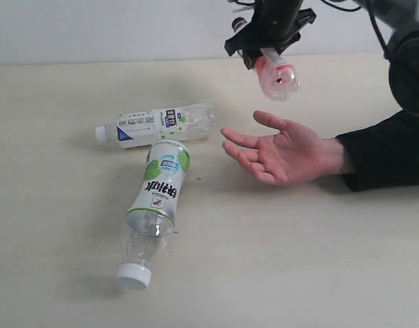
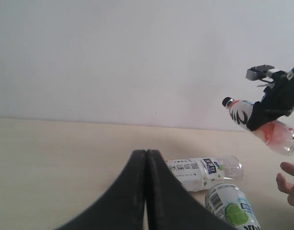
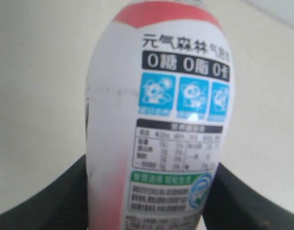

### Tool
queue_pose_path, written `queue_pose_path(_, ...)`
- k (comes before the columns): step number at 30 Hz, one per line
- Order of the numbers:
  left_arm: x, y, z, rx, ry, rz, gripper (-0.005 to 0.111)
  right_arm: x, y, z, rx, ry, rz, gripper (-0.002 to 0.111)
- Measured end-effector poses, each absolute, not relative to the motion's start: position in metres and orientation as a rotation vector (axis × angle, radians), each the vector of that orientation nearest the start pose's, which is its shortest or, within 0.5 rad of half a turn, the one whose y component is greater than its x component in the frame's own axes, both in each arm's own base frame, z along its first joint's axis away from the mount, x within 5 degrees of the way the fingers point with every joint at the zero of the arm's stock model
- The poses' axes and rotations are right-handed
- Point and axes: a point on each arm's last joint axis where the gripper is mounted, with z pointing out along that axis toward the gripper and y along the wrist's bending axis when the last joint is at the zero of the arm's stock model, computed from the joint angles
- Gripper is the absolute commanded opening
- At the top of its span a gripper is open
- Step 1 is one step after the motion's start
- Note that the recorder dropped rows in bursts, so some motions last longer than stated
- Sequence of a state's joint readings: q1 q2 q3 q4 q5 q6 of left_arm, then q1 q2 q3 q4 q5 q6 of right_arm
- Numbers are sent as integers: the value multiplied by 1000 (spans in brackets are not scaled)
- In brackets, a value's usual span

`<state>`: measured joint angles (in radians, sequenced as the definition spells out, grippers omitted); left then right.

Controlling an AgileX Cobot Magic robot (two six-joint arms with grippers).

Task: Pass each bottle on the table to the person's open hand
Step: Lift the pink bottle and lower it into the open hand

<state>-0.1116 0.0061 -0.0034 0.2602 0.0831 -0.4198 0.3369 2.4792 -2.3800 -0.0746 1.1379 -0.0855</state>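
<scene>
Pink-tinted plastic marks the bottle (image 1: 279,76) now in the air, tilted with its base downward. The right gripper (image 1: 264,49) is clamped on its labelled middle, presumably to lower it into the person's open hand (image 1: 286,156), which waits nearby, palm up and empty, on the table (image 1: 312,266). A green-labelled bottle (image 1: 159,195) and a blue-labelled bottle (image 1: 161,125) lie on their sides, seemingly touching. The left gripper (image 2: 146,187) is closed on nothing.

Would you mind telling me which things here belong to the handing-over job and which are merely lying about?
Part of the job: pink bottle, held by the right gripper; blue-label bottle; green-label bottle; open hand; table.
Just there: black sleeve; pale wall behind.
</scene>
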Motion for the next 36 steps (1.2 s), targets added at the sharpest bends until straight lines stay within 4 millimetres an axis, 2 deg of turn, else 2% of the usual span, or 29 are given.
queue_pose_path(8,57,-4,207,-55,1569,-197,1,489,156,269,-549,2609,39,0)
queue_pose_path(10,57,-4,207,-55,1569,-197,1,484,152,279,-525,2609,105,0)
queue_pose_path(12,57,-4,207,-55,1569,-197,1,479,150,281,-514,2626,147,0)
queue_pose_path(14,57,-4,207,-55,1569,-197,1,474,149,278,-521,2653,173,0)
queue_pose_path(21,57,-4,207,-55,1569,-197,1,449,144,243,-577,2826,191,0)
queue_pose_path(26,57,-4,207,-55,1569,-197,1,430,145,225,-560,2926,292,0)
queue_pose_path(29,57,-4,207,-55,1569,-197,1,422,145,208,-562,2995,305,0)
queue_pose_path(33,57,-4,207,-55,1569,-197,1,414,142,190,-562,3057,300,0)
queue_pose_path(36,57,-4,207,-55,1569,-197,1,414,142,187,-554,3047,301,0)
